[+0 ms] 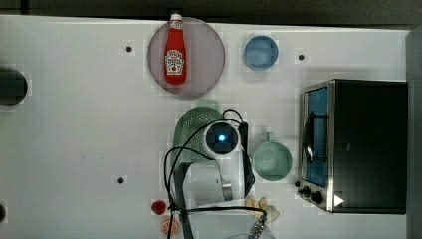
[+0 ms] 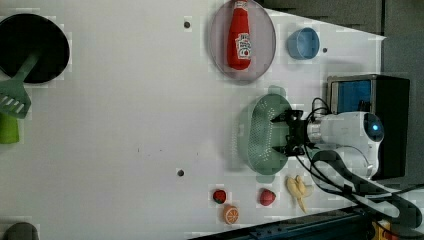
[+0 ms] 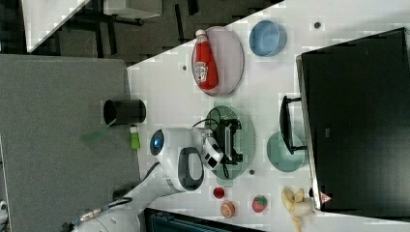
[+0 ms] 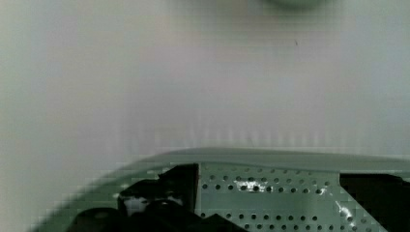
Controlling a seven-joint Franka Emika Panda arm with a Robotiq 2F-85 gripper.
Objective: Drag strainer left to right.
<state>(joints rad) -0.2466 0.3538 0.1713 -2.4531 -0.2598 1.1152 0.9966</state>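
The strainer [image 2: 260,135], a pale mint-green oval with rows of tiny holes, sits on the white tabletop [image 2: 125,125] near the middle of the scene. In the top view it lies just below the round plate [image 1: 209,55] and to the top view's left of the teal-green mug [image 1: 272,160], apart from both. The hand [image 2: 276,134] hangs over the strainer's bowl, its 2 black fingers [image 2: 278,119] spread wide, 1 toward each narrow end of the oval, grasping nothing. In the wrist view the perforated wall of the strainer [image 4: 270,193] shows between the dark fingers [image 4: 159,193], with the rim curving across in front of them. Whether the fingertips touch the plastic cannot be told.

On the plate lies a red ketchup bottle [image 1: 175,50], cap pointing to the top view's upper edge. To the top view's right of the plate stands a small blue bowl [image 1: 261,52]. Further to the top view's right, beyond the mug, is a black toaster oven [image 1: 363,144] with its glass door facing the mug. Along the lower edge of the left view lie small toy foods: a tomato [image 2: 219,196], an orange slice [image 2: 231,215], a strawberry [image 2: 267,197] and a banana [image 2: 299,189]. At the left view's far left are a black pan [image 2: 35,47] and a green spatula [image 2: 17,92] resting partly on it.
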